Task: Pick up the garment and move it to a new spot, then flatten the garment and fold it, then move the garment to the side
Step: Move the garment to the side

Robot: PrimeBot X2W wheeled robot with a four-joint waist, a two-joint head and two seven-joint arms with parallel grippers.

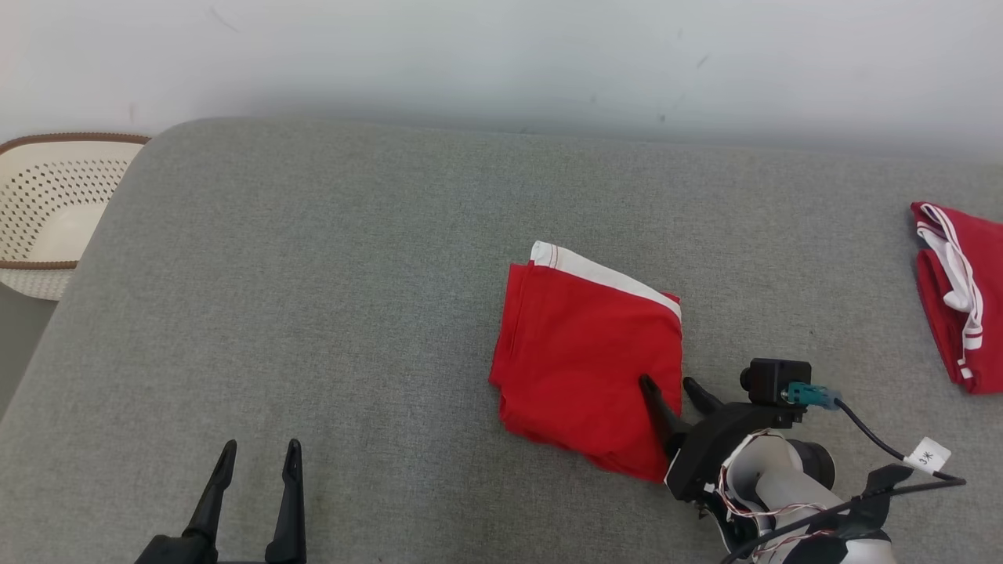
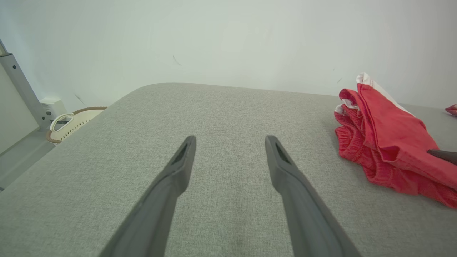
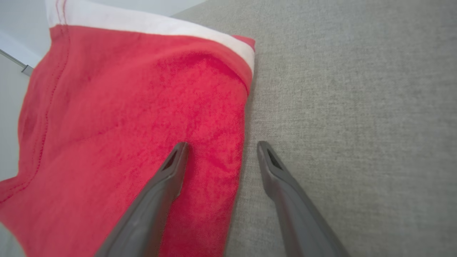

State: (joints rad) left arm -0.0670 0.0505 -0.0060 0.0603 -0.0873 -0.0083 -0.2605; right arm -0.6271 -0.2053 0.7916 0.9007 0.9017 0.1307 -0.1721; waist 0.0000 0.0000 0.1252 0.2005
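Folded garment laid on grey pad
The right claw is spread wide over the garment's right edge, nothing held; the left claw is spread wide, well left of it

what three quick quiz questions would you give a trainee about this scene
1. True or false: the right gripper is shut on the folded garment.
2. What stands beyond the left end of the grey cushion? A: perforated basket; B: chair; C: box.
3. How many red cloth items lie on the cushion in the head view?
Key: 1 false, its jaws stand open astride the garment's edge. 2 A. 3 two, the garment and a second red cloth at the far right.
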